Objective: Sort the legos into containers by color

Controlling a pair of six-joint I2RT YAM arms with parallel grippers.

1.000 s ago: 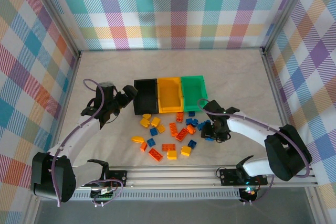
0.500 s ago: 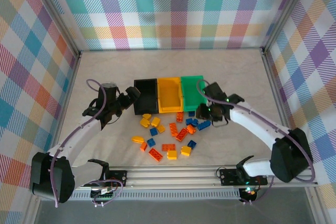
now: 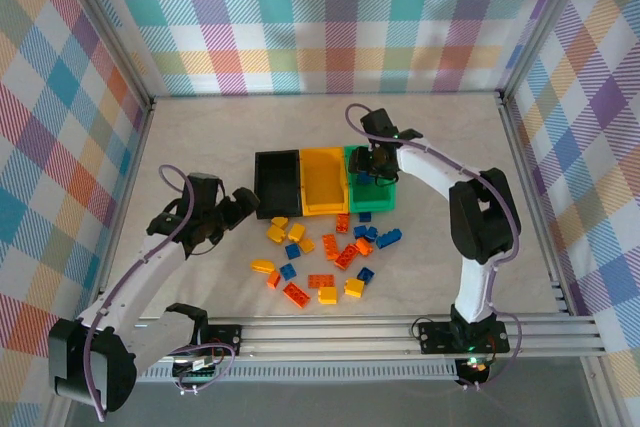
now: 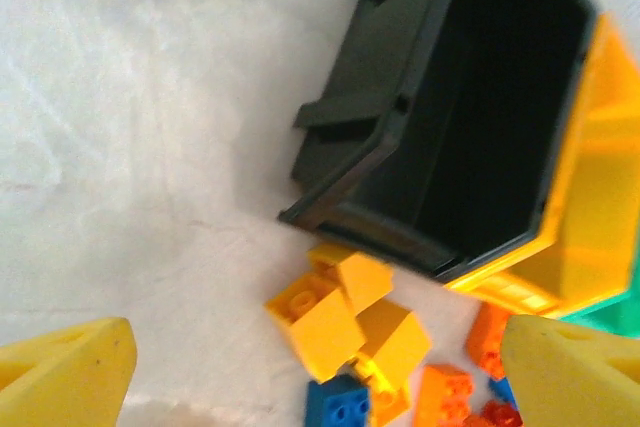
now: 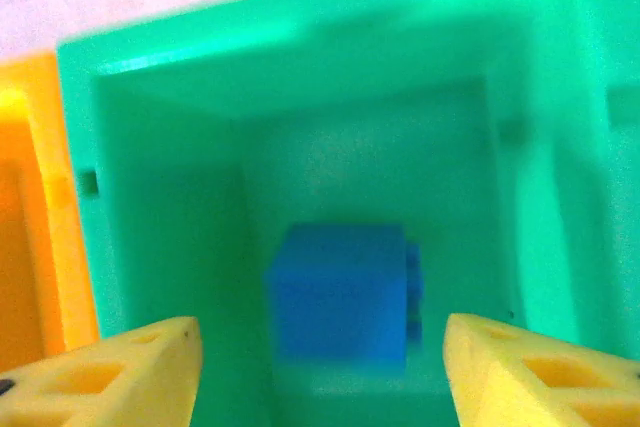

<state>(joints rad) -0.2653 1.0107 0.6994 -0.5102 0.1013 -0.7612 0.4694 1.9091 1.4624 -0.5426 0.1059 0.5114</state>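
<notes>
Black bin: plastic, semi-gloss, dull sheen along rim. Orange bin: glossy plastic, bright highlights. Green bin: smooth plastic, soft sheen. Legos: hard plastic, smooth, shiny faces. Blue brick: blurred, finish unclear. Desk: pale, marbled, matt. Left tool pads: yellow, matt, faintly speckled. Walls: checked, cloth-like, matt. Front rails: bare metal.
</notes>
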